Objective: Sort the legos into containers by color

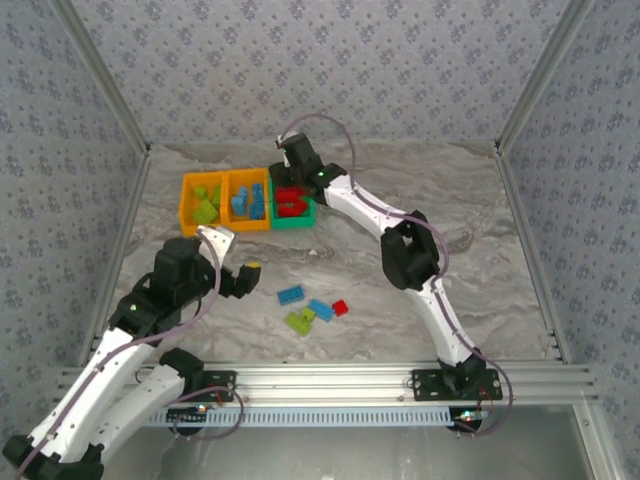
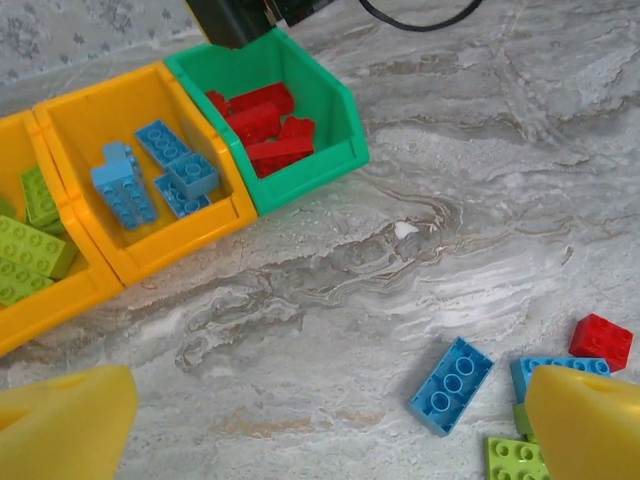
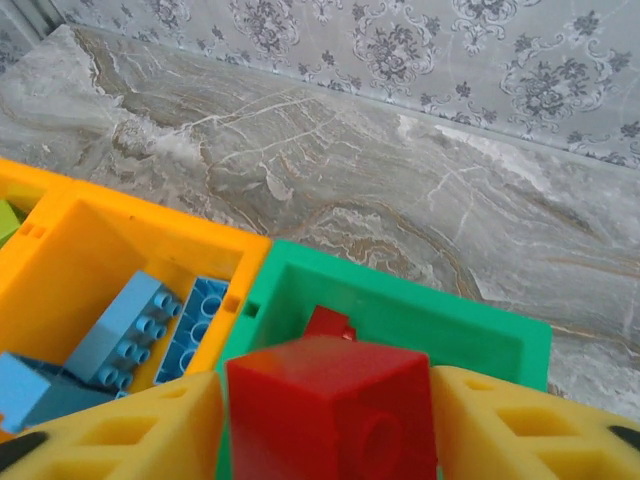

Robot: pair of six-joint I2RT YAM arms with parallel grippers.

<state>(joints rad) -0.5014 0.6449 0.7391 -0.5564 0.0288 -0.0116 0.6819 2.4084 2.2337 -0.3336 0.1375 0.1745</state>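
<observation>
1. right claw (image 3: 325,425) opening around a red lego (image 3: 330,390), hovering right over the green bin (image 3: 400,305) at the far side of the bench (image 1: 480,230).
2. more red pieces lie in that bin; blue pieces sit in the middle orange bin (image 3: 90,240), lime pieces in the left orange bin (image 1: 184,205).
3. left claw (image 2: 320,440) gapes wide with nothing in it, off to the left of the loose cluster nearer the front.
4. loose on the bench, close together: a blue lego (image 2: 452,385), a second blue lego (image 2: 535,372), a small red brick (image 2: 601,340) and a lime lego (image 2: 515,460).
</observation>
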